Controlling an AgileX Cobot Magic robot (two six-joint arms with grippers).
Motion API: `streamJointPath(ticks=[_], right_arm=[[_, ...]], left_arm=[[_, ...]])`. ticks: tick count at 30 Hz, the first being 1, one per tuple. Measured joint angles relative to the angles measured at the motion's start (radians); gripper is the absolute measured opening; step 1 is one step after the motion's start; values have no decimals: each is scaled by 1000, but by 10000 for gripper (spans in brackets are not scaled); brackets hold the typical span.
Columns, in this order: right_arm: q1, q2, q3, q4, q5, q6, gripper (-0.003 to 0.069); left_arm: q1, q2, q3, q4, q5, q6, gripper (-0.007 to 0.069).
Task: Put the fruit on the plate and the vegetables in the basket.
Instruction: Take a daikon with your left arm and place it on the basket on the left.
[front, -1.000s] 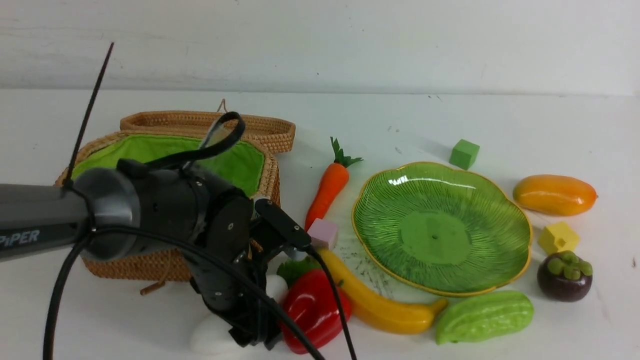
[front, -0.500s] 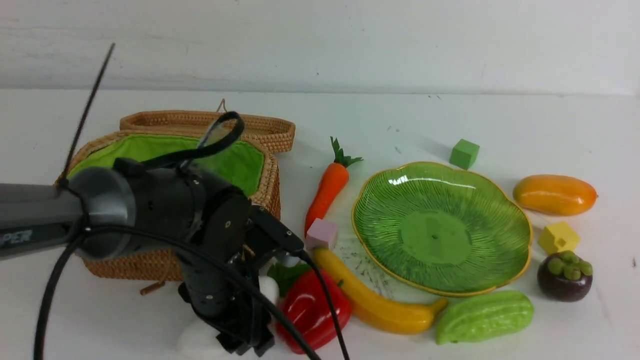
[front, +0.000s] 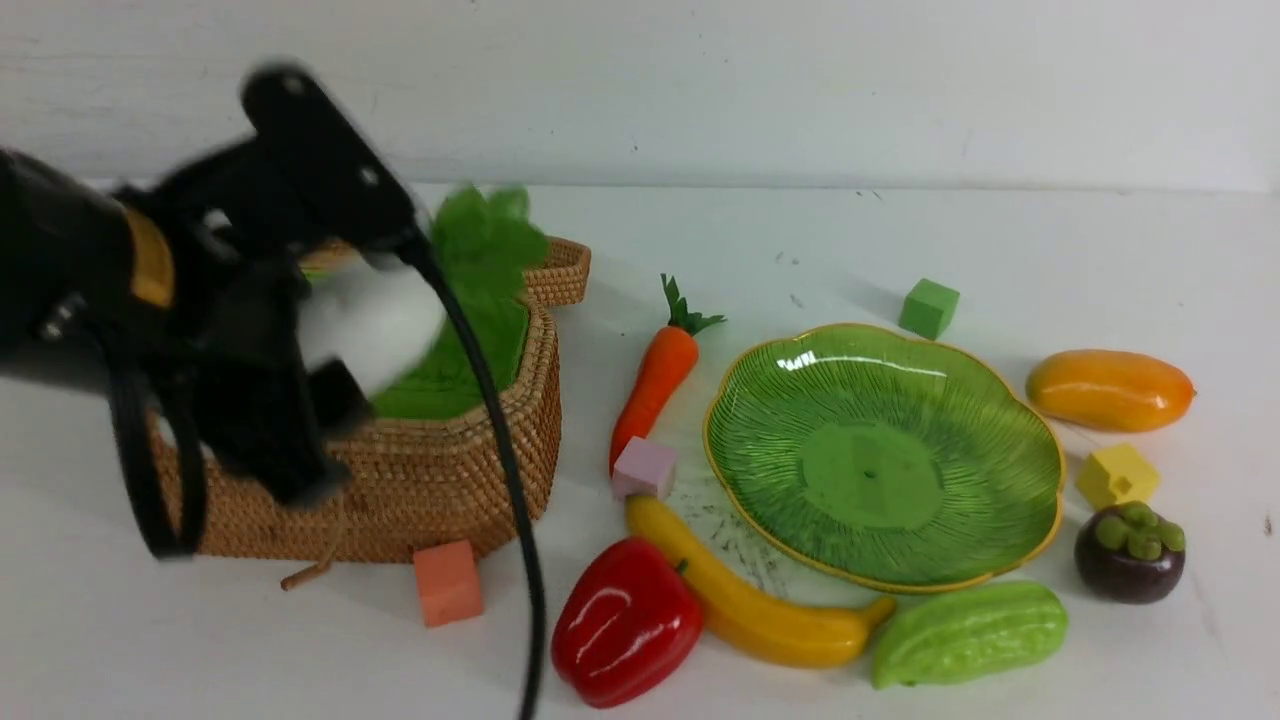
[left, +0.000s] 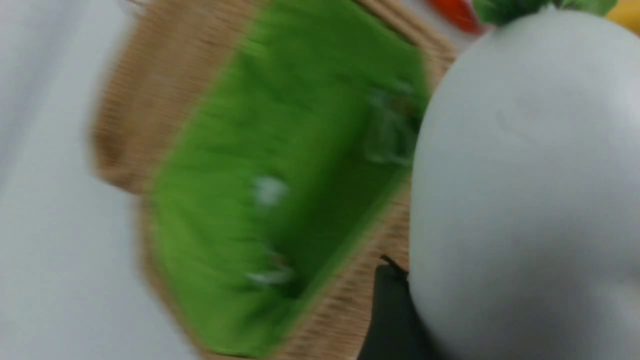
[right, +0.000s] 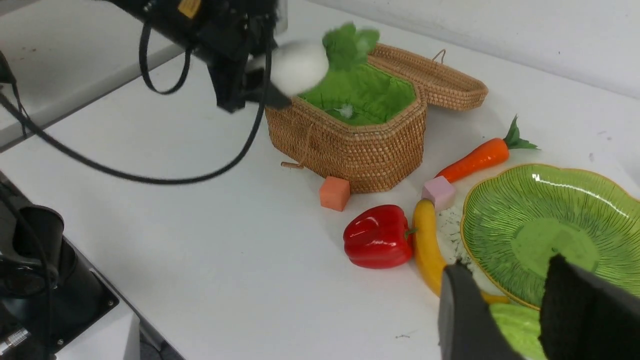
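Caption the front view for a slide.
Left end effector holds the white radish above the wicker basket; plate bare.

Radish aloft.
We have lifted the radish (front: 385, 310) off the table (front: 250, 640) to above the basket (front: 440, 480), uncovering an orange cube (front: 448, 583).

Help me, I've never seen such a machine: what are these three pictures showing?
It is a robot with two arms at a white table. One camera looks forward from between the arms; the other two ride on the wrists. The left tool grips a white radish over the open wicker basket. The right tool, seen only from its own wrist camera, is open and empty high above the table. On the table lie a carrot, red bell pepper, banana, gourd, mango, mangosteen and some small foam cubes.
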Motion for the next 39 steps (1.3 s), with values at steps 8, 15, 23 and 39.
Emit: streamJointPath(ticks=[8,15,23,39], right_arm=[[0,0,0,0,0,0,239],[0,0,0,-1,0,0,239],[0,0,0,-4,-3,0,239],[0,0,0,-4,-1,0,239]], left_arm=[[229,250,-155,-32,-125,325,460],[276,387,-189,-47,-152,406,460],[276,412,-189,-47,-183,459,462],[276,413,-191,-58,-143,459,505]])
